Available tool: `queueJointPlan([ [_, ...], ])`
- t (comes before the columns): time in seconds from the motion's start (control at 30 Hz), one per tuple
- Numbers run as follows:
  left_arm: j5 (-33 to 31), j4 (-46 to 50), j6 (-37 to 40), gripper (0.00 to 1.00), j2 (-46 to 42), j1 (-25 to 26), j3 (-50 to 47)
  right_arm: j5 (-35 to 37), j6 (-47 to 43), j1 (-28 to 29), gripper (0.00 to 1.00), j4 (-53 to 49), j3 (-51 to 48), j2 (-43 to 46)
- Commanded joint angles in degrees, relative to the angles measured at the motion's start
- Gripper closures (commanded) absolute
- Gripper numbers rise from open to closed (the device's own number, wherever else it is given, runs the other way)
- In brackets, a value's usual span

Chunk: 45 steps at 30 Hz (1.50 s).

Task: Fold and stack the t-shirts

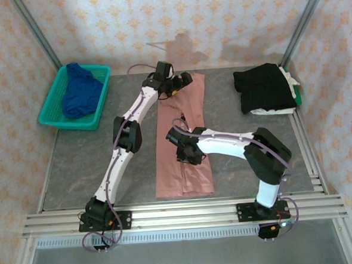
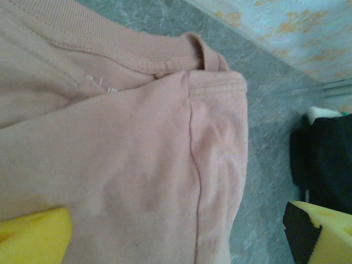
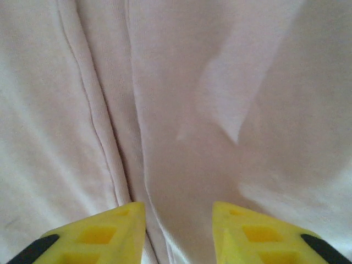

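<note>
The dusty-pink t-shirt (image 1: 184, 173) lies down the middle of the table, folded lengthwise into a long narrow strip. My left gripper (image 1: 183, 80) is at its far collar end. In the left wrist view its yellow fingers (image 2: 324, 234) stand wide apart, open, with the pink shirt (image 2: 137, 154) and its collar seam spread between them. My right gripper (image 1: 186, 154) is low over the strip's middle, open, with pink cloth (image 3: 176, 110) filling the gap between its fingertips (image 3: 179, 225). The royal-blue t-shirt (image 1: 78, 93) lies crumpled in the basket. The black t-shirt (image 1: 263, 85) sits folded at the back right.
The teal mesh basket (image 1: 52, 118) stands at the back left by the wall. Under the black t-shirt lie white and green folded cloths (image 1: 276, 109). A metal rail (image 1: 181, 214) runs along the near table edge. Patterned walls close in the back and both sides.
</note>
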<state>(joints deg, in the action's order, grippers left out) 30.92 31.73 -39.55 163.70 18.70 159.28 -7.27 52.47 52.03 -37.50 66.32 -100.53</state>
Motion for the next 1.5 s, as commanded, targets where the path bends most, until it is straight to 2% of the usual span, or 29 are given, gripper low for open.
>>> queueJointPlan([
  [0.0,-2.9,9.1,5.7,0.00,-9.6,-1.2,-0.3,5.8,-0.9,-1.2,0.60,-7.9,-1.3,8.2],
  [0.17,-6.0,19.5,10.6,0.00,-21.2,-3.2,-11.2,8.2,-0.3,-1.4,0.51,-11.2,-9.8,18.5],
  [0.2,-5.6,19.9,11.5,0.00,-24.3,-3.6,-16.1,8.3,0.4,-1.4,0.50,-11.9,-11.9,20.4],
  [0.3,-9.9,17.3,13.2,0.00,-36.7,-3.3,-34.3,5.0,1.1,-1.2,0.50,-10.3,-18.3,25.5],
  [0.4,-11.1,11.2,13.3,0.00,-51.7,-1.8,-56.1,-3.9,-0.3,0.1,0.49,-3.1,-25.0,29.5],
  [0.43,-11.6,9.3,12.9,0.00,-57.9,-0.7,-63.9,-6.1,0.1,0.9,0.49,-1.7,-26.6,30.2],
  [0.53,-14.7,6.8,10.6,0.06,-71.5,4.0,-83.4,-6.1,2.5,4.5,0.49,-0.7,-29.6,31.7],
  [0.63,-16.3,5.7,5.5,0.11,-82.3,10.2,-99.2,-6.6,5.8,6.7,0.49,1.0,-32.8,32.4],
  [0.73,-18.1,7.1,-0.4,0.18,-90.6,16.5,-110.7,-5.7,8.3,8.7,0.51,0.9,-34.5,34.9],
  [0.83,-21.2,10.4,-6.9,0.21,-97.3,23.2,-117.7,-4.9,9.2,10.2,0.52,1.0,-34.9,35.6],
  [0.97,-22.1,10.7,-14.2,0.24,-102.8,31.4,-123.9,-5.2,9.4,11.0,0.57,2.3,-34.5,35.5],
  [1.07,-21.7,5.4,-18.9,0.24,-103.5,36.7,-127.8,-4.8,9.3,11.1,0.65,2.0,-34.2,34.8],
  [1.17,-21.1,-2.1,-21.9,0.26,-101.4,40.0,-130.3,-3.9,9.3,11.1,0.69,2.1,-34.2,34.5],
  [1.23,-20.8,-5.5,-22.3,0.27,-99.1,41.1,-130.6,-3.7,8.9,11.0,0.68,2.3,-34.0,34.1],
  [1.3,-21.1,-6.9,-22.2,0.31,-97.3,41.5,-130.2,-3.0,8.5,11.0,0.57,0.7,-33.3,33.3],
  [1.33,-21.0,-7.8,-22.3,0.32,-96.3,41.6,-130.2,-1.9,8.0,11.0,0.55,-1.0,-32.6,33.0],
  [1.47,-20.2,-11.1,-22.3,0.48,-93.3,42.1,-129.9,3.4,6.4,11.0,0.51,-8.1,-29.4,31.0],
])
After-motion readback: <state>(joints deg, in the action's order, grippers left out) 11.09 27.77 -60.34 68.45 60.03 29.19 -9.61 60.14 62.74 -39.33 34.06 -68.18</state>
